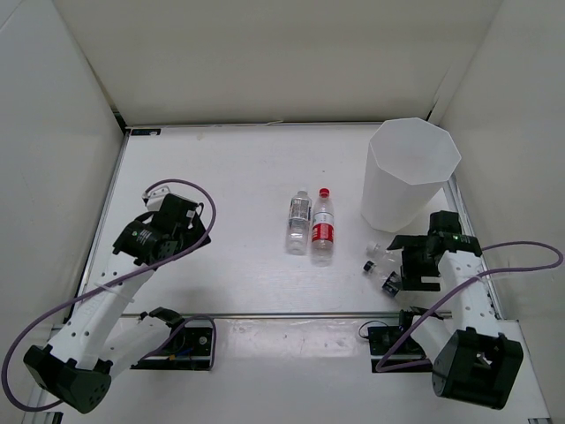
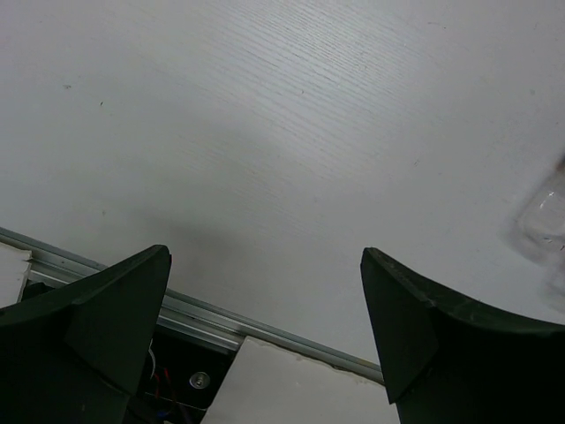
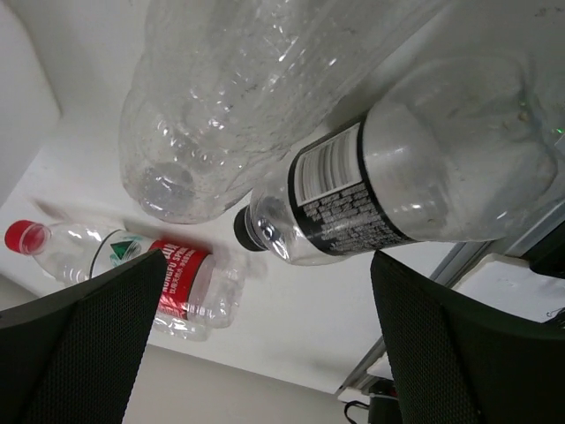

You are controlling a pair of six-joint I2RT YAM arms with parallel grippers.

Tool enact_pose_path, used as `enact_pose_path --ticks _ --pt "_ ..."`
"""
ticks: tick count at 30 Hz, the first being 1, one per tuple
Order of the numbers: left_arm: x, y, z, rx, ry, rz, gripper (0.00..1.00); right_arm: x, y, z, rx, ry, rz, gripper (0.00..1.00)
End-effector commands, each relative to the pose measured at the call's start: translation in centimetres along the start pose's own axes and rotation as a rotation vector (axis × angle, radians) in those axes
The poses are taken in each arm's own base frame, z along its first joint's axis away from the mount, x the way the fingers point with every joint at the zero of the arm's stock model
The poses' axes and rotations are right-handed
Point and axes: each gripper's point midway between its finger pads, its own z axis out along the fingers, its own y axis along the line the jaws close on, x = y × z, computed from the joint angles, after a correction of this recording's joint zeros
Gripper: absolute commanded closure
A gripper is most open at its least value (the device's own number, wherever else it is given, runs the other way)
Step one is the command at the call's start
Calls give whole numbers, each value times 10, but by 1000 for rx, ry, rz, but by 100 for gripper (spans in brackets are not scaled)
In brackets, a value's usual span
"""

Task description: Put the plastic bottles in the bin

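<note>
Over on the left side of the table [image 1: 221, 177], the left gripper [image 2: 265, 254] hangs with its fingers spread wide and nothing between them, just bare tabletop near the near edge. No job for it right now, I'd say. Moving to the middle, two bottles lie side by side, caps pointing to the far edge: the white-capped bottle [image 1: 299, 223] and, just beside it on its right, the red-capped bottle [image 1: 323, 228]. Now to the right edge, and this looks like the step in hand. The right gripper [image 3: 265, 256] is low over two more bottles, fingers apart and clamped on nothing. Just ahead of it lies the dark-capped bottle [image 3: 371, 190] with its black label, and pressed close behind that a bare clear bottle [image 3: 212, 97]; whether those two touch, I can't tell. To do this well, I'd want the fingers to straddle the dark-capped one across its labelled middle, not the narrow neck, and settle squarely before squeezing, since thin plastic like this probably buckles and squirts away. The neighbour is likely to roll if nudged. The bin [image 1: 397, 208] stands just beyond in the far right corner, tall, so the lift must clear its rim before letting go.
</note>
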Motion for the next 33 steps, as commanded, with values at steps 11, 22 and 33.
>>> enact_pose_path --ticks 11,22,33 --pt "1 7 4 -24 -29 27 0 -2 -51 28 135 -18 107 0" --pt "4 7 4 -17 -22 27 0 -1 -57 29 144 35 40 53" --pt "6 3 8 4 -18 43 0 42 73 -218 -647 -10 -289 70"
